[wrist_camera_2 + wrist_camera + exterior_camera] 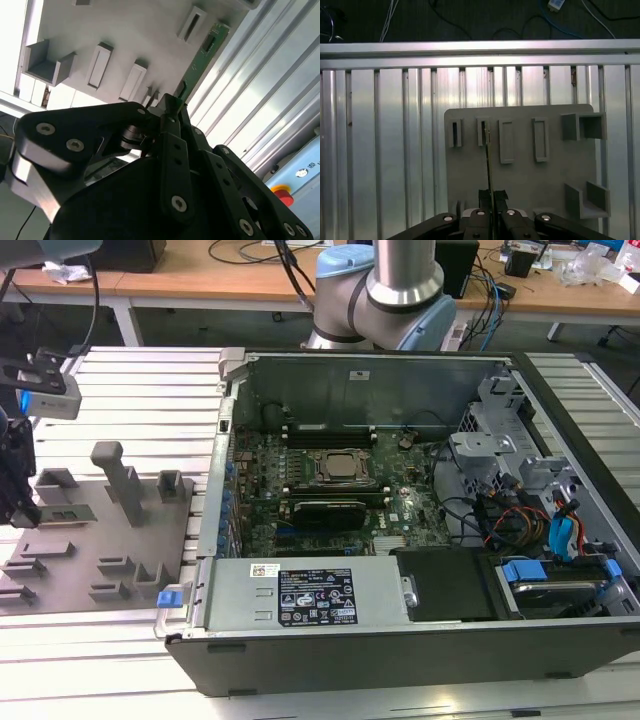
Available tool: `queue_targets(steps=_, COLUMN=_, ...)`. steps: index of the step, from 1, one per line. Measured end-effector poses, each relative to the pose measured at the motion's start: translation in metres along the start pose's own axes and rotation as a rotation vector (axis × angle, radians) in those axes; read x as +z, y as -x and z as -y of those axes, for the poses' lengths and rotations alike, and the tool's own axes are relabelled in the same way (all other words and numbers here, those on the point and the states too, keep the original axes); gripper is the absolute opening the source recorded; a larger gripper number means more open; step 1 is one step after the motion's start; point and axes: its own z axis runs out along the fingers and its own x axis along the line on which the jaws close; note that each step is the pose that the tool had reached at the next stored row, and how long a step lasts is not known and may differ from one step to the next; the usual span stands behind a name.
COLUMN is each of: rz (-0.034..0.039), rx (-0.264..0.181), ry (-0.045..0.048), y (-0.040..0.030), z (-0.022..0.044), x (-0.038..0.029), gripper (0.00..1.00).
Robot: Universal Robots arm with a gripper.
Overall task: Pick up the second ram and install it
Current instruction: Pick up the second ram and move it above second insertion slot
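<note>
The second ram [488, 160] is a thin green board seen edge-on, and my gripper [490, 195] is shut on its near end. In the second wrist view the green stick [202, 55] sticks out past the black fingers [167, 125]. It hangs over the grey fixture tray [520, 180], in line with one of the tray's narrow slots [481, 132]. I cannot tell whether its edge still touches that slot. In the exterior view my gripper [18, 502] is at the far left, over the tray [100, 540] and well away from the open computer case [400, 640].
The motherboard [300, 525] lies inside the case, with the processor socket [338, 466] between long black slots [325, 430]. Cables and drive bays [530, 520] crowd the exterior view's right. The tray has raised grey posts [118, 475]. Everything rests on a ribbed aluminium table [385, 150].
</note>
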Motion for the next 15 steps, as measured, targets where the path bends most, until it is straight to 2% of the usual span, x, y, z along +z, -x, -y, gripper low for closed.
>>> queue_targets(steps=6, rz=0.0, rx=0.0, ry=-0.0001, y=0.0001, z=-0.0004, x=-0.0141, gripper=0.14)
queue_targets(steps=15, rz=-0.0001, rx=0.0, ry=0.0, y=0.0003, z=-0.0008, x=-0.0303, gripper=0.14)
